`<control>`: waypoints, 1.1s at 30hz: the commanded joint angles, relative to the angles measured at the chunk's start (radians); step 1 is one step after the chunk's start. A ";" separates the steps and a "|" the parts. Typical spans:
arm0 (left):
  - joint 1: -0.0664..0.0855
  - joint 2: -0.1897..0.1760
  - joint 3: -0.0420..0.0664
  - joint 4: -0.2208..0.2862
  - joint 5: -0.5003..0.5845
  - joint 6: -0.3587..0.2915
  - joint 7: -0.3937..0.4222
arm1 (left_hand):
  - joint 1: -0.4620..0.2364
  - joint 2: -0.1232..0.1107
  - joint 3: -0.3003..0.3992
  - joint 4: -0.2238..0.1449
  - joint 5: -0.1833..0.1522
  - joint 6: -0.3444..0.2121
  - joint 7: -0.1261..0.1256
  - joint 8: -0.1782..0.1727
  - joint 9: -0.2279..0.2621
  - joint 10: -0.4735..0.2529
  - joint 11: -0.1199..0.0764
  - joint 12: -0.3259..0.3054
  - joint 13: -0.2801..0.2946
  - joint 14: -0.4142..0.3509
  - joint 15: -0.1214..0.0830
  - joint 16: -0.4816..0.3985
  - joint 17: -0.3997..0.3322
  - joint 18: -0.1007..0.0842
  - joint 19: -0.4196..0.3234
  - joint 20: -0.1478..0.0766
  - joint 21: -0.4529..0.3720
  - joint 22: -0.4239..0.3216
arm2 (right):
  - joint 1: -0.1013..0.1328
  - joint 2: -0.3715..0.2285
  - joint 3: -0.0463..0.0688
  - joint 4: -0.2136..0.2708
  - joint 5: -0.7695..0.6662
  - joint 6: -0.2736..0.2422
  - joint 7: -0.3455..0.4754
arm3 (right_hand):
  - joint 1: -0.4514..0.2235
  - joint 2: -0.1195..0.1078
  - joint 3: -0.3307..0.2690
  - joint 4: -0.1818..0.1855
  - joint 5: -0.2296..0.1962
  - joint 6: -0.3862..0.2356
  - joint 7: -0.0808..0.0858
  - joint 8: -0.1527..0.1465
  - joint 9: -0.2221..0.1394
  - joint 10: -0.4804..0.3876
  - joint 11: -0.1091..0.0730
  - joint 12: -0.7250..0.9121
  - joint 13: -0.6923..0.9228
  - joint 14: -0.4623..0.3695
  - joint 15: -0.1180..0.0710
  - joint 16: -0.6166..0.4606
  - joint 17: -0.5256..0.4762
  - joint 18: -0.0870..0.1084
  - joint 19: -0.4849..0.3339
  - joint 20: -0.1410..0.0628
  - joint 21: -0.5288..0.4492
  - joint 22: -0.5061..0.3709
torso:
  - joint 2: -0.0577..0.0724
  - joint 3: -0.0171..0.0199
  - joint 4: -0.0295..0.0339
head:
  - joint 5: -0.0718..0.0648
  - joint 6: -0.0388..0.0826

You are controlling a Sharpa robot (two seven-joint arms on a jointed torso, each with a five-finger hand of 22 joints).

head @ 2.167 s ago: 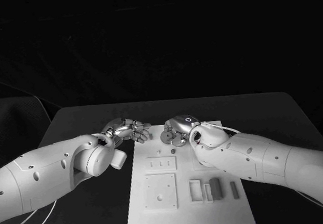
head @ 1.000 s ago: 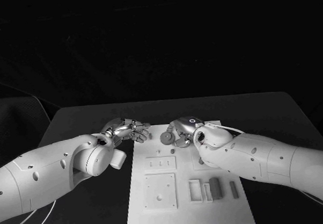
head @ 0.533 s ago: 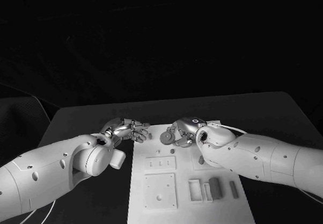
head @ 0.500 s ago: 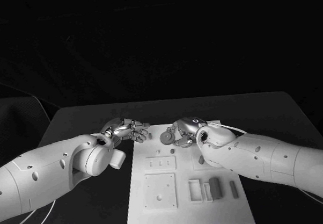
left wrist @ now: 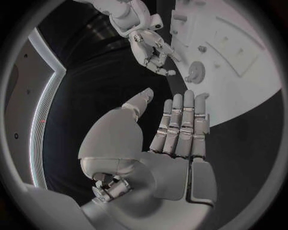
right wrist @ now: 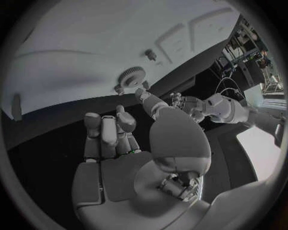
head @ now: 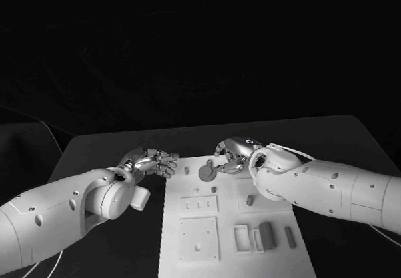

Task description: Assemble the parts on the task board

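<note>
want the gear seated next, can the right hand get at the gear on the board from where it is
Probably yes. The right hand hovers right beside the gear at the far end of the task board, holding nothing, and nothing lies between them. The left hand stays off the board's left edge, clear of the way.

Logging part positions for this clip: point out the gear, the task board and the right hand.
gear (head: pixel 207 171): head view, on its toothed disc face.
task board (head: pixel 235 265): head view, on bare plate by the near edge.
right hand (head: pixel 232 154): head view, on the back of the hand.
</note>
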 commanded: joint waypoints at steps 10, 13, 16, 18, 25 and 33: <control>0.001 -0.001 0.001 -0.030 -0.013 -0.017 0.021 | 0.003 0.010 0.003 0.001 0.004 0.000 -0.004 -0.002 0.000 -0.004 -0.002 0.000 0.003 -0.006 0.001 -0.003 0.001 0.019 -0.007 -0.001 -0.004 0.002 | 0.046 -0.126 0.055 0.086 0.230 0.034 0.009 | -0.031 0.005 -0.001 0.017 -0.001 0.054 0.008 0.023 0.010 0.001 -0.007 0.005 -0.002 0.006 -0.004 0.000 -0.004 0.017 0.008 -0.003 0.094 -0.001 | -0.004 0.0001 -0.0047 | -0.008 0.011; 0.001 0.003 0.001 -0.040 -0.016 -0.016 0.022 | 0.000 0.018 0.005 0.006 0.004 0.008 -0.004 0.002 0.002 0.004 -0.003 0.004 0.005 0.001 0.000 -0.001 0.003 0.019 -0.003 -0.001 -0.002 0.004 | 0.061 -0.171 0.063 0.109 0.283 0.052 0.006 | -0.037 0.007 0.000 0.019 -0.001 0.070 0.007 0.030 0.014 0.001 -0.007 0.005 -0.003 0.005 -0.005 -0.001 -0.005 0.018 0.008 -0.003 0.093 -0.001 | -0.008 0.0034 -0.0102 | -0.008 0.012; -0.001 0.005 0.000 -0.051 -0.016 -0.013 0.024 | -0.002 0.021 0.006 0.008 0.004 0.013 -0.004 0.004 0.002 0.010 -0.004 0.007 0.006 0.005 -0.001 0.002 0.005 0.019 0.000 -0.002 0.000 0.005 | 0.072 -0.212 0.064 0.125 0.313 0.073 0.006 | -0.047 0.011 0.001 0.021 -0.001 0.096 0.004 0.041 0.019 -0.002 -0.007 0.003 -0.005 0.003 -0.005 -0.004 -0.008 0.017 0.005 -0.003 0.090 -0.003 | -0.012 0.0075 -0.0165 | -0.008 0.014; -0.005 0.008 0.000 -0.058 -0.016 -0.014 0.024 | -0.003 0.023 0.007 0.010 0.004 0.016 -0.004 0.006 0.003 0.016 -0.005 0.010 0.008 0.008 -0.001 0.003 0.006 0.020 0.002 -0.002 0.001 0.005 | 0.072 -0.228 0.064 0.127 0.309 0.096 0.009 | -0.054 0.013 0.003 0.021 -0.001 0.114 0.002 0.048 0.023 -0.007 -0.005 -0.002 -0.008 -0.002 -0.004 -0.010 -0.011 0.017 0.000 -0.002 0.085 -0.005 | -0.016 0.0091 -0.0208 | -0.009 0.015; -0.017 0.013 0.000 -0.067 -0.018 -0.001 0.026 | -0.003 0.025 0.010 0.011 0.003 0.043 -0.007 0.017 0.008 0.065 -0.013 0.033 0.018 0.046 -0.009 0.019 0.018 0.026 0.030 -0.008 0.018 0.014 | 0.071 -0.263 0.064 0.089 0.321 0.167 0.059 | -0.071 0.021 0.022 0.016 0.000 0.151 -0.001 0.057 0.032 -0.035 0.006 -0.053 -0.042 -0.034 0.000 -0.060 -0.039 0.009 -0.035 0.003 0.052 -0.023 | -0.029 0.0173 -0.0326 | -0.023 0.016; -0.032 0.021 0.000 -0.070 -0.018 0.006 0.025 | -0.003 0.025 0.010 0.010 0.003 0.043 -0.007 0.017 0.008 0.067 -0.013 0.034 0.019 0.047 -0.009 0.019 0.018 0.027 0.031 -0.008 0.018 0.014 | 0.035 -0.296 0.062 0.009 0.288 0.138 0.284 | -0.023 0.009 0.048 -0.031 -0.001 0.132 -0.001 0.035 0.030 -0.081 0.031 -0.105 -0.074 -0.086 0.016 -0.107 -0.063 -0.008 -0.088 0.014 0.012 -0.043 | -0.041 0.0299 -0.0403 | -0.034 0.012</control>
